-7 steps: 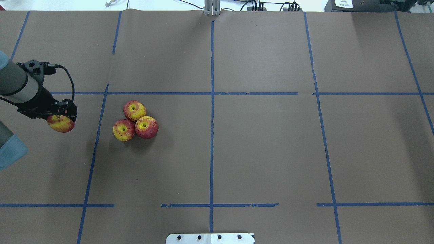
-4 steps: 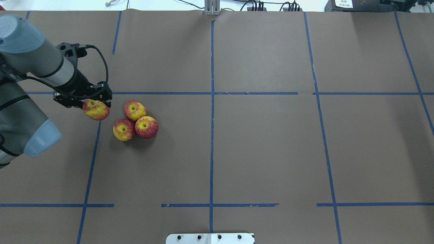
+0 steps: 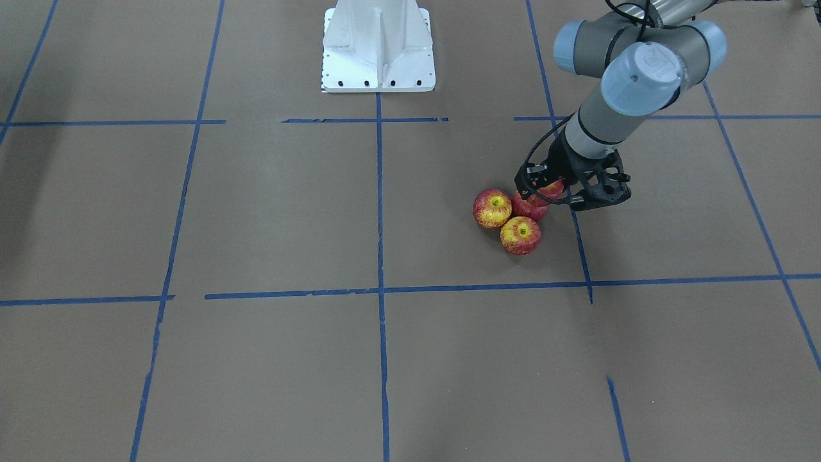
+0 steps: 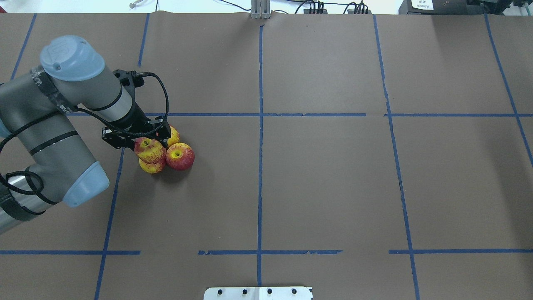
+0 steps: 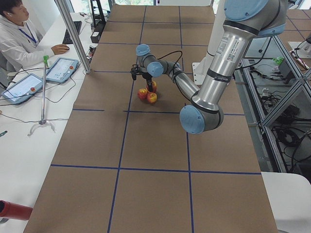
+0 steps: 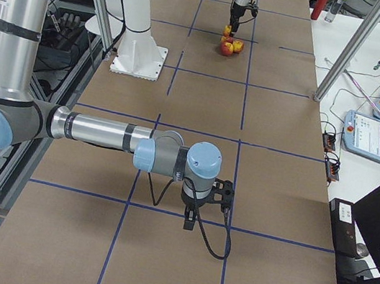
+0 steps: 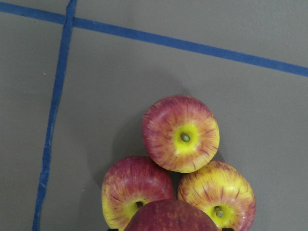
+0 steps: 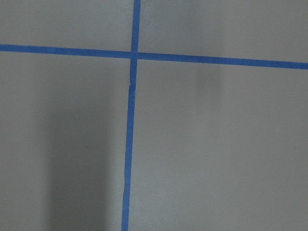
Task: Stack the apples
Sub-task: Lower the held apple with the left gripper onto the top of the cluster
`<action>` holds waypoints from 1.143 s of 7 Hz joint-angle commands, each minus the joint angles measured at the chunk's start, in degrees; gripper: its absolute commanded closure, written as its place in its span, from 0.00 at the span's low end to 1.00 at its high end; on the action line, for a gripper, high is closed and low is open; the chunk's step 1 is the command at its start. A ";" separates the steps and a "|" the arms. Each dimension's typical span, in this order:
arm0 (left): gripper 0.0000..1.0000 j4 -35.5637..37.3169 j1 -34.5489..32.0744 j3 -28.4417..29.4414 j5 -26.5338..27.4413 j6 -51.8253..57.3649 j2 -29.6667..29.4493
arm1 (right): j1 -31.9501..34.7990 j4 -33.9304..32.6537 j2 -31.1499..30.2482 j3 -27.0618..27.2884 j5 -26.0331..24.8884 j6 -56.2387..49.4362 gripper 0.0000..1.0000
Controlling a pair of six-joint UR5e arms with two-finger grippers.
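**One apple over a cluster of three**

Three apples (image 4: 180, 156) lie touching in a triangle on the table (image 4: 333, 187), in its left half (the robot's left), just on the robot's side of a crosswise tape line (image 4: 208, 114). A fourth apple (image 4: 150, 151) hangs over them, held in the left gripper (image 4: 142, 142).

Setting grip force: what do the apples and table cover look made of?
Apples: smooth, slightly glossy skin, alike in size, streaks look painted; possibly plastic replicas, unconfirmed. Table cover: matte, smooth and grey-brown, material unclear.
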 commanded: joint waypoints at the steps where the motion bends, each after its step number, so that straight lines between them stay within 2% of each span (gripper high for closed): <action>1: 1.00 0.01 0.17 0.41 0.18 -0.06 -0.15 | 0.00 0.00 0.00 0.00 0.00 0.00 0.00; 8: 0.97 -0.17 0.35 4.02 0.26 0.03 -2.35 | 0.00 0.00 0.00 0.00 0.00 0.00 0.00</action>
